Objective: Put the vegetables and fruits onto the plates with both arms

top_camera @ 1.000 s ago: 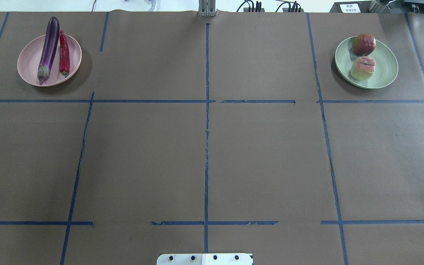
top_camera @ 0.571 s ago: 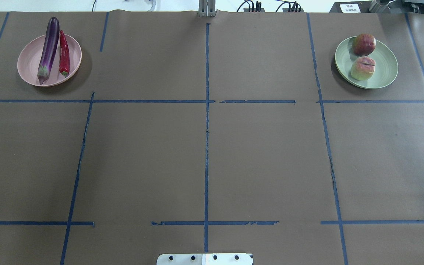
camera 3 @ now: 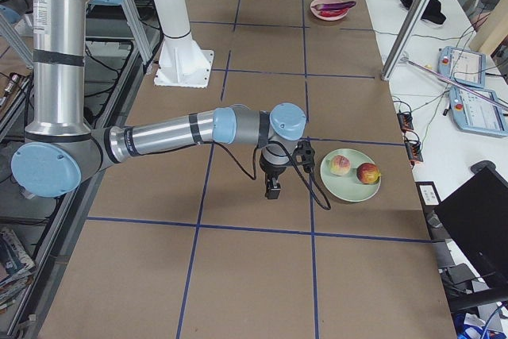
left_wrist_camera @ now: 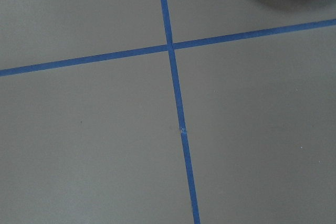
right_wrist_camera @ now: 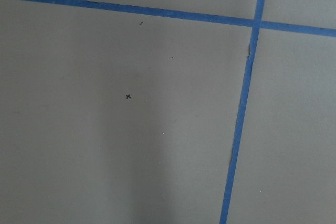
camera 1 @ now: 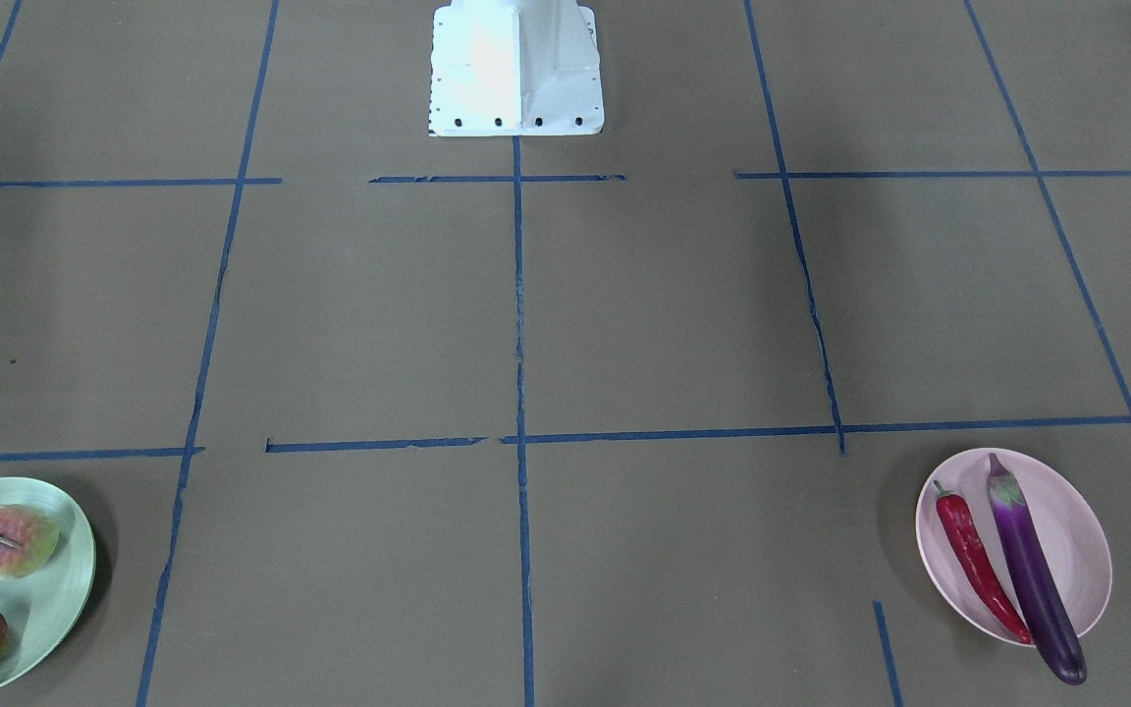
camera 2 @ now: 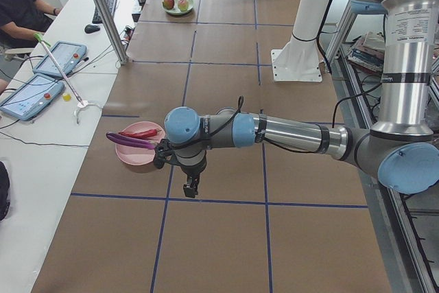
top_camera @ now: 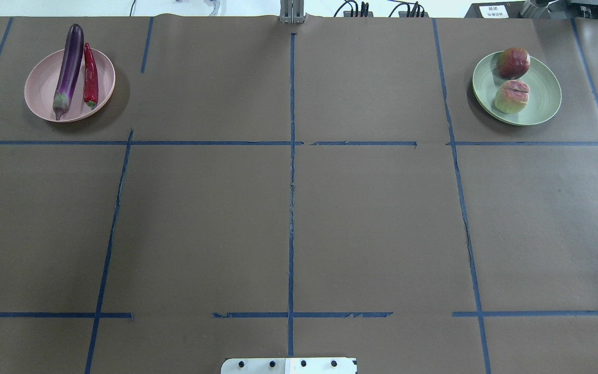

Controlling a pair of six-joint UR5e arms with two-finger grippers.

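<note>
**Apparently all plated, but two pieces sat near the rims**

Both vegetables lay on the pink plate (top_camera: 39, 88) near the table's (top_camera: 371, 223) far-left corner, as the robot faces it. The eggplant (top_camera: 68, 70) and the chili (top_camera: 90, 75) were side by side and touching or nearly so. Both fruits sat on the green plate (top_camera: 545, 91) near the far-right corner, the red fruit (top_camera: 513, 63) behind the pale fruit (top_camera: 511, 97).

The left gripper (camera 2: 191, 186) hung pointing down over bare table beside the pink plate. The right gripper (camera 3: 272, 188) hung likewise beside the green plate. Neither carried anything that could be seen. Whether their fingers were spread or pressed together could not be told, since only the side views showed them.

The task looked finished, so the risks lay in what was already placed. The eggplant's tip overhung the pink plate's far rim, so a knock from the nearby left gripper might tip or slide it off. The red fruit sat up against the green plate's far rim. Being round, it might roll out if the right arm (camera 3: 175, 132) brushed the plate.
</note>
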